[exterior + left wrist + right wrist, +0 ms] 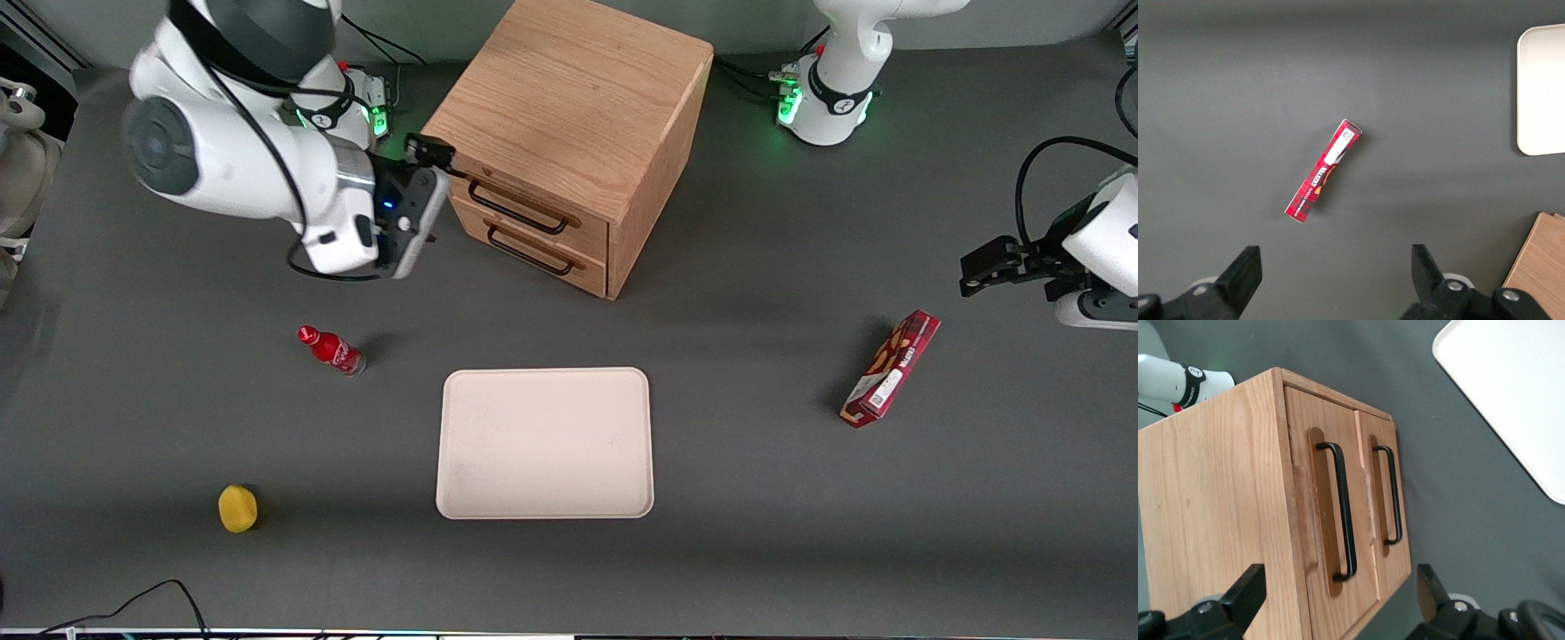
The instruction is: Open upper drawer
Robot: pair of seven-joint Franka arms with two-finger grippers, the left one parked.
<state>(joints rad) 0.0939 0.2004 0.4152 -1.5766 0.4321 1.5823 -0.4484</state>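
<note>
Two small things lie nearest on the dark worktop (756, 551), toward the working arm's end: a round yellow thing (237, 508), and a bit farther back a little red bottle (332, 349) lying on its side. Between the two ends of the worktop sits a pale tray (544, 443). Toward the parked arm's end lies a long red box (891, 368), well apart from the tray.

Farther back, the right arm's hand (434, 212) hangs in the air just beside the front corner of the oak cabinet (569, 98). Its fingers (1248, 593) are spread wide apart and hold nothing. The hand faces the cabinet's front and is not touching it.

The upper drawer (533, 206) is the top one of the two in the cabinet. It is pushed all the way in, flat with the lower drawer (544, 253) under it. Its thin black handle (1341, 513) runs along its front, near the spread fingers.
</note>
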